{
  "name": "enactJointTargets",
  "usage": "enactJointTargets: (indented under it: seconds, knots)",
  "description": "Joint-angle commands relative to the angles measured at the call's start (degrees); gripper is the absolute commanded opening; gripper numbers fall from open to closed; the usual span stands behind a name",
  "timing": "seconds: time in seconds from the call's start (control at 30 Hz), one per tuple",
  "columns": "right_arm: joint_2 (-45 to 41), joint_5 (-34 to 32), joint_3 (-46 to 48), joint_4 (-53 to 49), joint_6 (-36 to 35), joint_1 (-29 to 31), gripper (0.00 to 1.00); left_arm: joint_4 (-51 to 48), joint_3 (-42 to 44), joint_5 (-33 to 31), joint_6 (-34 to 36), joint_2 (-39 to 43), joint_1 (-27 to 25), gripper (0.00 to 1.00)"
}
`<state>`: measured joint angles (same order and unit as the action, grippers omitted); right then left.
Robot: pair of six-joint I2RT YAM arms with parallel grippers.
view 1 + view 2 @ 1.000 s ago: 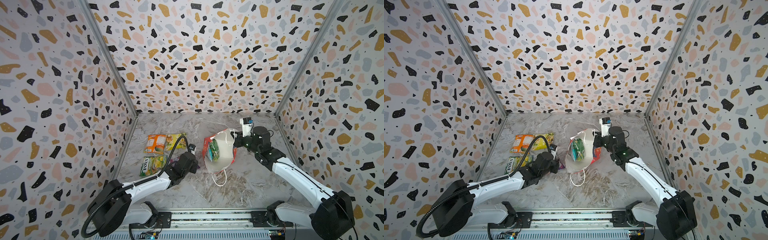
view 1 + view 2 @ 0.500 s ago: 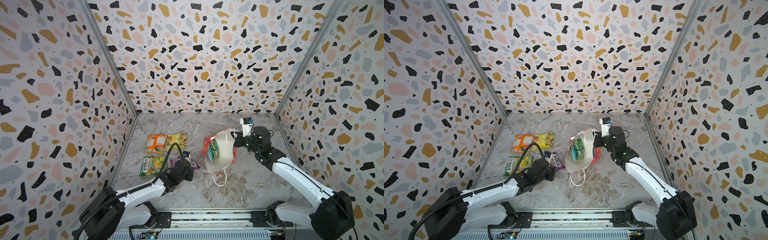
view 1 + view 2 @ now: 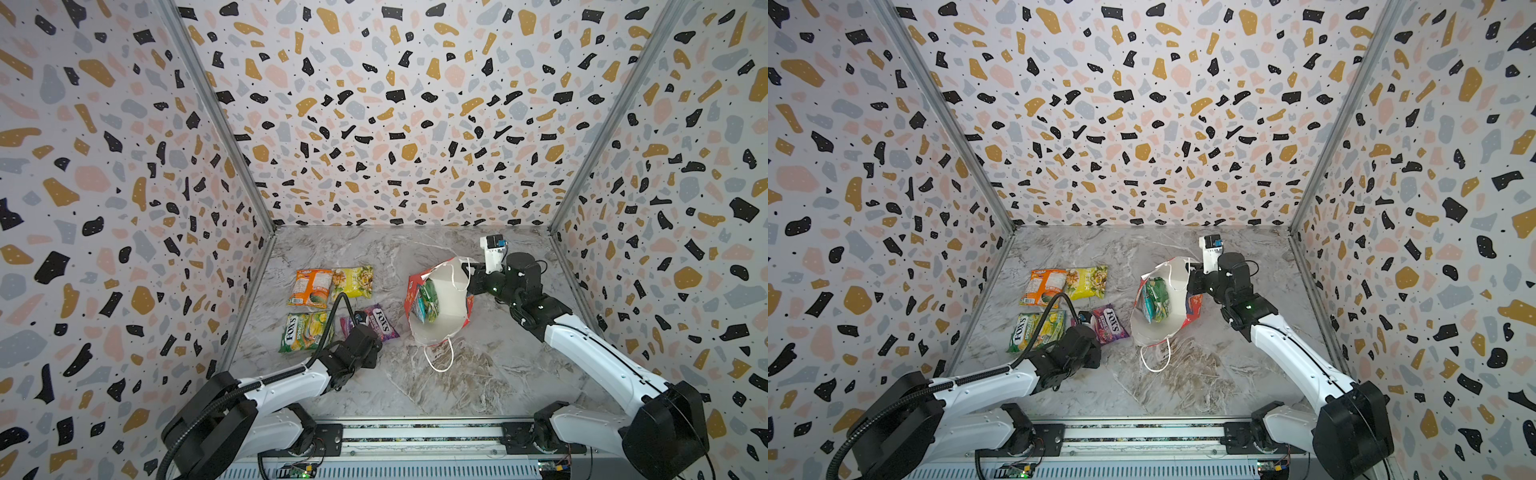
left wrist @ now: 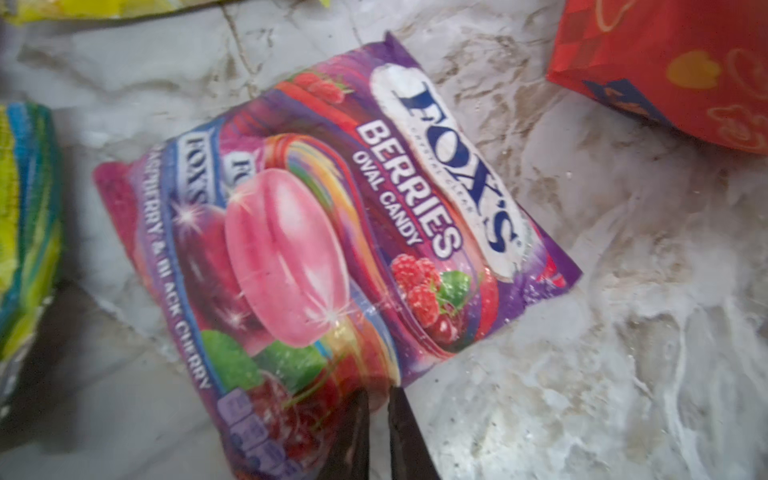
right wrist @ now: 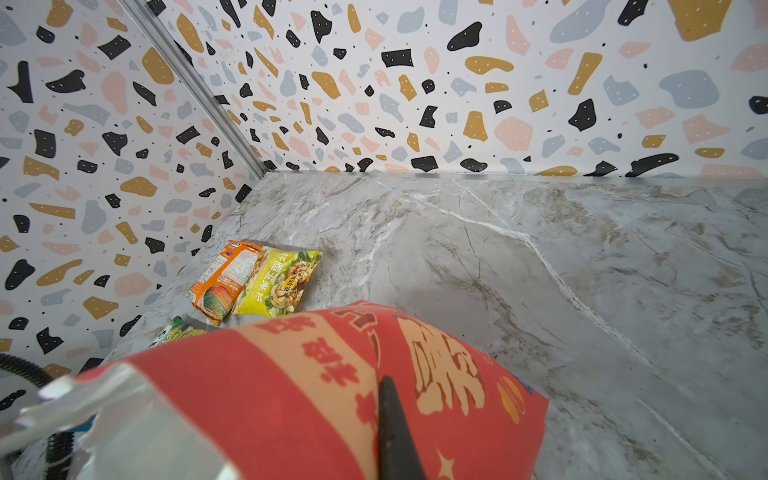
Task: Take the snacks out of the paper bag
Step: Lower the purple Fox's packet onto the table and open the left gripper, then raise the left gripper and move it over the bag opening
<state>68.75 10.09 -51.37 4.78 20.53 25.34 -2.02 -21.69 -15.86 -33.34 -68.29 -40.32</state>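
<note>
The red paper bag (image 3: 440,309) (image 3: 1177,318) lies tilted with its white mouth toward the front, and green and teal snacks (image 3: 427,301) (image 3: 1156,299) stand inside it. My right gripper (image 3: 471,276) is shut on the bag's far wall (image 5: 291,395), with one finger (image 5: 386,411) on the red outside. Near the left wall, outside the bag, lie an orange packet (image 3: 311,286), a yellow packet (image 3: 353,281), a green-yellow packet (image 3: 305,330) and a purple FOX'S packet (image 3: 376,322) (image 4: 332,232). My left gripper (image 4: 379,390) is slightly open with nothing in it, tips at the purple packet's near edge.
A white cord handle (image 3: 438,357) loops over the marble floor in front of the bag. The left arm's black cable (image 3: 332,316) arches over the green-yellow packet. Patterned walls close three sides, and a metal rail (image 3: 415,434) runs along the front.
My left arm has drawn back toward the front, off the purple packet, which now lies uncovered on the floor. Its jaws have narrowed. The right arm and the bag have not moved.
</note>
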Motion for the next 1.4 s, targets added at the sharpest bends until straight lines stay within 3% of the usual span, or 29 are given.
enactJointTargets:
  seconds: [0.0, 0.13, 0.33, 0.4, 0.53, 0.67, 0.97, 1.37]
  knots:
    - [-1.0, 0.2, -0.84, 3.95, 0.67, -0.34, 0.01, -3.01, -0.95, -4.45, -2.0, -0.33, 2.17, 0.12]
    - [-0.99, 0.24, -0.83, 3.75, 0.67, -0.43, 0.01, -5.86, -1.92, -7.96, -2.21, 0.48, 3.69, 0.12]
    - [-1.53, 0.19, -0.9, 3.58, 0.6, -0.38, 0.01, -6.84, -5.98, -6.8, 1.45, 3.28, 4.29, 0.14]
    - [-1.63, 0.2, -1.02, 3.4, 0.62, -0.38, 0.01, -6.7, -7.93, -4.6, 2.38, 4.9, 3.83, 0.04]
    - [-1.88, 0.11, -0.66, 3.89, 0.61, -0.43, 0.01, -3.69, -11.14, -4.4, 3.58, 6.14, 0.84, 0.0]
    - [-1.92, -0.27, -0.92, 3.44, 0.51, -0.42, 0.01, 0.17, -16.45, 0.11, 5.25, -1.31, -0.49, 0.0]
    - [-2.04, -0.78, -0.74, 3.46, 0.38, -0.47, 0.01, 6.35, -23.83, 2.16, 3.79, -19.62, -2.65, 0.0]
    - [-1.78, -0.54, -0.66, 3.66, 0.55, -0.69, 0.01, 7.56, -21.48, -2.12, 2.49, -26.45, -2.66, 0.0]
